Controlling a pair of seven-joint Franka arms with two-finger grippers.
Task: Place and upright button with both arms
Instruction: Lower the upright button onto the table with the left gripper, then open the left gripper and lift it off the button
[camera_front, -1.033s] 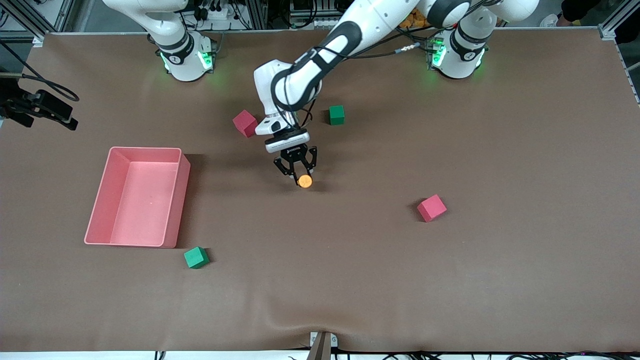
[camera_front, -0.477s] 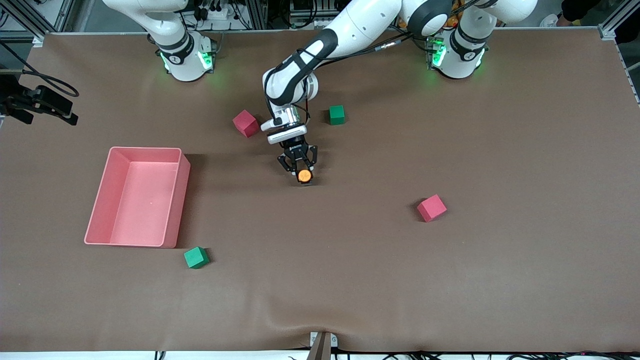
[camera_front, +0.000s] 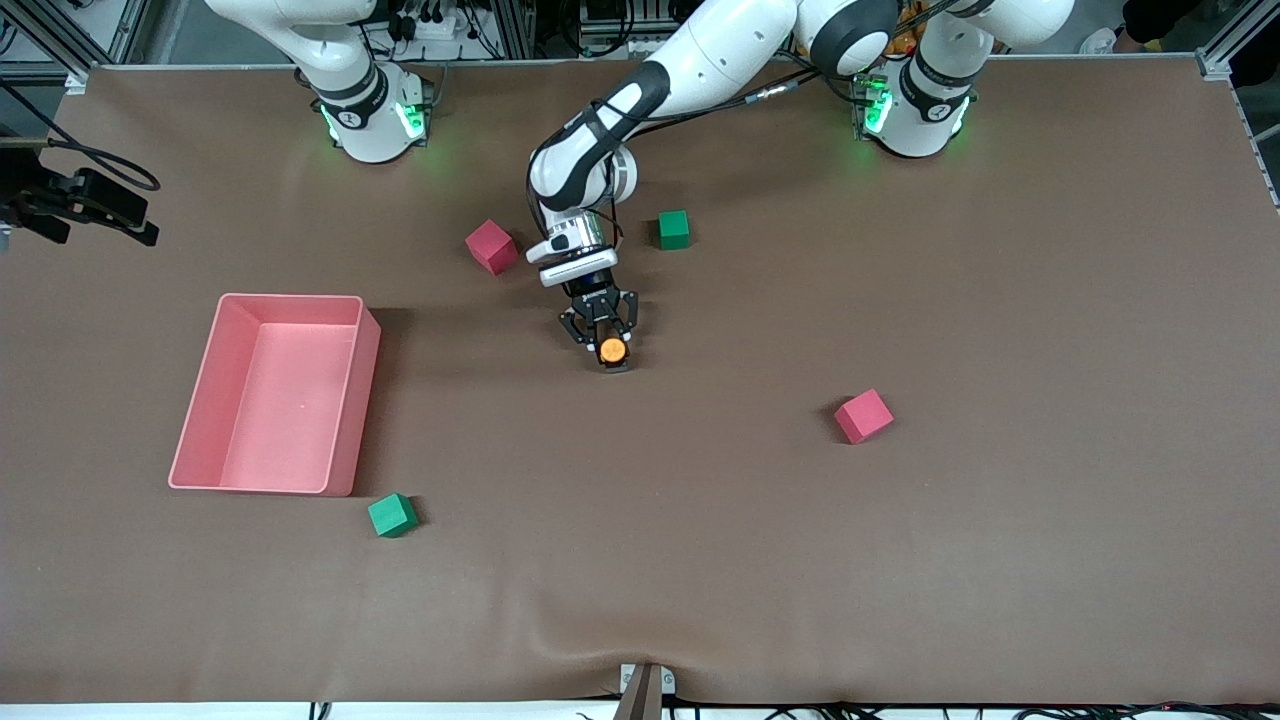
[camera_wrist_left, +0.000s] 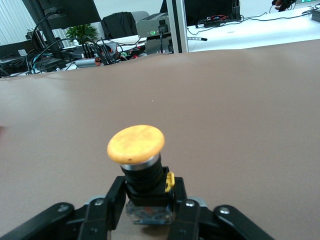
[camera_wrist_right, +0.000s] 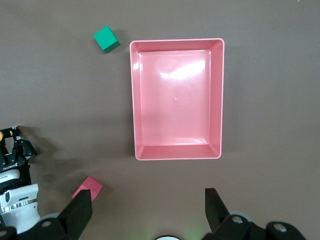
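Note:
The button (camera_front: 612, 350), a black body under a round orange cap, stands upright on the brown table near its middle. My left gripper (camera_front: 610, 354) reaches down to it from the left arm's base, and its fingers (camera_wrist_left: 116, 195) press on the two sides of the black body. In the left wrist view the orange cap (camera_wrist_left: 136, 144) points up above the fingers. My right gripper (camera_wrist_right: 148, 200) hangs high over the table beside the pink tray, open, with nothing between its fingers. The right wrist view also catches the left gripper (camera_wrist_right: 14, 150) at its edge.
A pink tray (camera_front: 290, 297) lies toward the right arm's end. A pink cube (camera_front: 490, 246) and a green cube (camera_front: 674, 229) flank the left arm's wrist. Another pink cube (camera_front: 863, 416) and another green cube (camera_front: 392, 515) lie nearer the front camera.
The left arm has come down and set the button on the table, its wrist dropping and its elbow pulling back toward its base. The right arm has barely moved.

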